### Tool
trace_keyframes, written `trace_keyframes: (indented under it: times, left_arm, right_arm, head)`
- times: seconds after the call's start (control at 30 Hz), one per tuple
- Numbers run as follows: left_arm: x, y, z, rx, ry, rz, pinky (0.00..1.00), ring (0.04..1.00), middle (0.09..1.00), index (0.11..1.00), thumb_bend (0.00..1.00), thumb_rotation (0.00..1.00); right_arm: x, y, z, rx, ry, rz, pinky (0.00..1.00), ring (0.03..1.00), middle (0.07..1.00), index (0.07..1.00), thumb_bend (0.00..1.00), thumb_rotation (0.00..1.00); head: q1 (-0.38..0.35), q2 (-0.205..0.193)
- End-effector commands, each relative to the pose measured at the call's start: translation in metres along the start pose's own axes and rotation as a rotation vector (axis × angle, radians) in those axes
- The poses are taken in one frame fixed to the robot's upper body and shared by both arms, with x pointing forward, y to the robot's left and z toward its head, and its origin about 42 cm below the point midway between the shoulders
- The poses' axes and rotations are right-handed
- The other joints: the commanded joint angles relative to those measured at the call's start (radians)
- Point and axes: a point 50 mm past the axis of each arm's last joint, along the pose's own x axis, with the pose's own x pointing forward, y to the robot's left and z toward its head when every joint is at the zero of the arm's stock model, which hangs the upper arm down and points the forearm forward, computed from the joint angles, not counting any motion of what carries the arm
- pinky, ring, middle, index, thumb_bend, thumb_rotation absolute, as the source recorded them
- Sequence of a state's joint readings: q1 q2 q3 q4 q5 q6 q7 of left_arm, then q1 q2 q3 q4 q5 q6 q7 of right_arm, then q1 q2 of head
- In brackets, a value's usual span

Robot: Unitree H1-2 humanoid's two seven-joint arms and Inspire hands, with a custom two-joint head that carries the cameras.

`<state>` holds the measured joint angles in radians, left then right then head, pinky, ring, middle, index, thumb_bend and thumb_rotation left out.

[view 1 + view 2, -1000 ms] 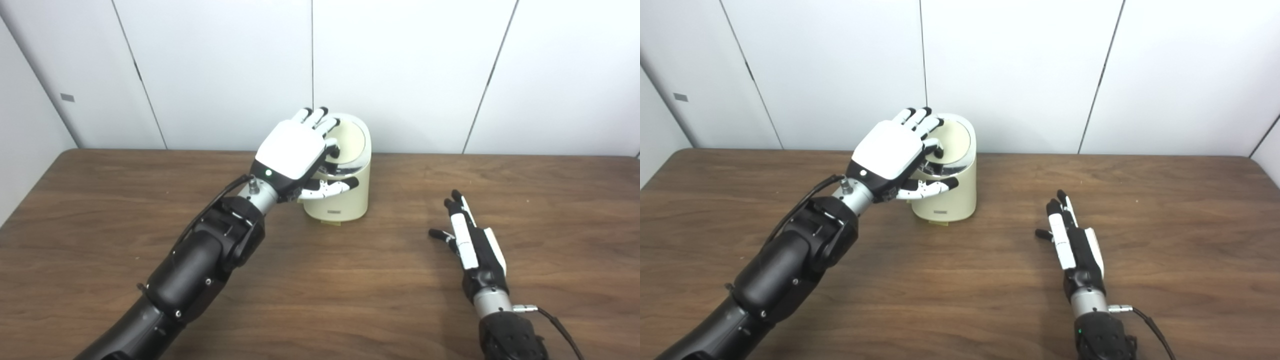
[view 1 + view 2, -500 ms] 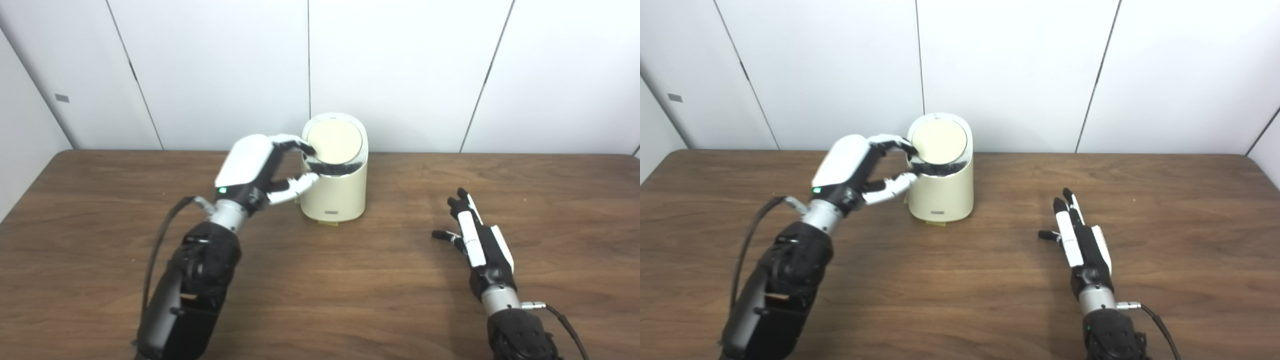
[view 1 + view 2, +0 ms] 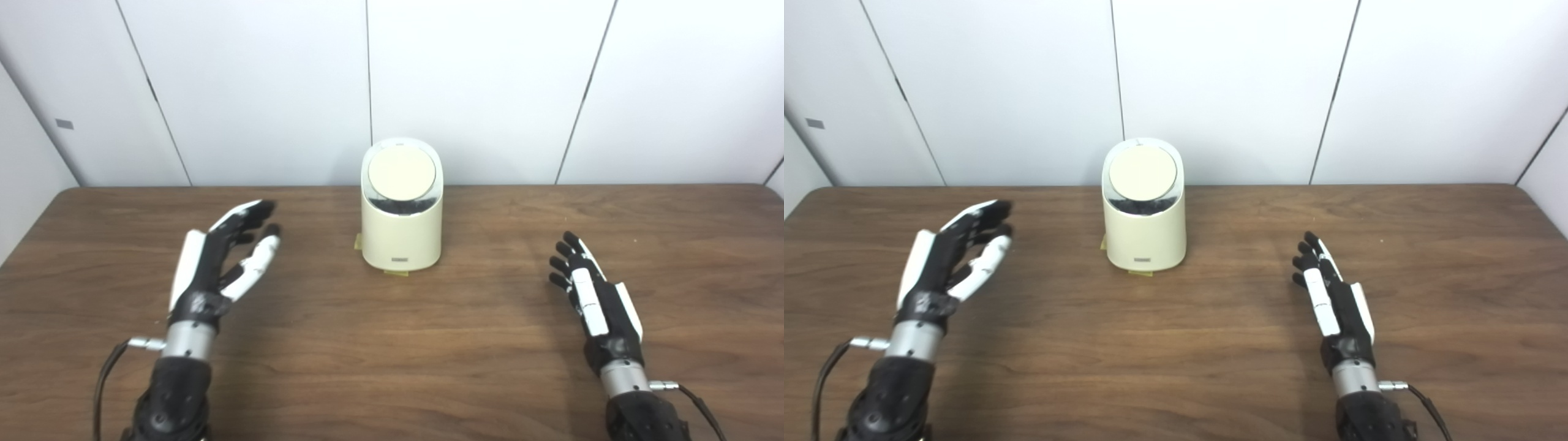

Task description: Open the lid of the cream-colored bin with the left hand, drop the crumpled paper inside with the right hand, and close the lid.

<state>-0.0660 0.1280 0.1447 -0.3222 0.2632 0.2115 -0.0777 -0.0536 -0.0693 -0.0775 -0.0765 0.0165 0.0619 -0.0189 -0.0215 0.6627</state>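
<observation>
The cream-colored bin (image 3: 401, 226) stands at the back middle of the wooden table (image 3: 392, 367), its round lid (image 3: 401, 173) lying shut on top. My left hand (image 3: 220, 269) hovers partly open well to the left of the bin, holding nothing, fingers together and curved. On the right, my right hand (image 3: 591, 294) rests open near the tabletop, also holding nothing. No crumpled paper shows in either view.
White wall panels (image 3: 490, 86) rise right behind the table's far edge, close to the bin. A small yellowish tab (image 3: 397, 274) peeks out under the bin's front. Brown tabletop spreads between the two hands.
My left hand has left the bin's lid and pulled back left and toward me, fingers now together and partly curled. The lid lies shut. The right hand barely moved; the camera shifted slightly.
</observation>
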Motion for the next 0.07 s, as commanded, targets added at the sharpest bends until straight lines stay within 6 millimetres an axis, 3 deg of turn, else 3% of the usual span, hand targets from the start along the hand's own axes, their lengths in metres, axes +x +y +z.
trace_keyframes:
  times: [0.0, 0.03]
  left_arm:
    - [-0.0017, -0.0006, 0.0062, -0.093, -0.053, 0.011, 0.77, 0.810, 0.797, 0.830, 0.31, 0.52]
    - [-0.0055, -0.0009, 0.0024, -0.111, -0.039, 0.006, 0.82, 0.821, 0.803, 0.835, 0.32, 0.54]
  right_arm:
    - [0.0079, -0.0024, 0.0137, 0.047, -0.105, -0.003, 0.86, 0.899, 0.926, 0.916, 0.58, 0.88]
    - [0.0078, -0.0031, 0.0131, 0.063, -0.110, -0.006, 0.86, 0.902, 0.925, 0.914, 0.59, 0.87]
  head:
    - [-0.001, 0.002]
    - [-0.001, 0.002]
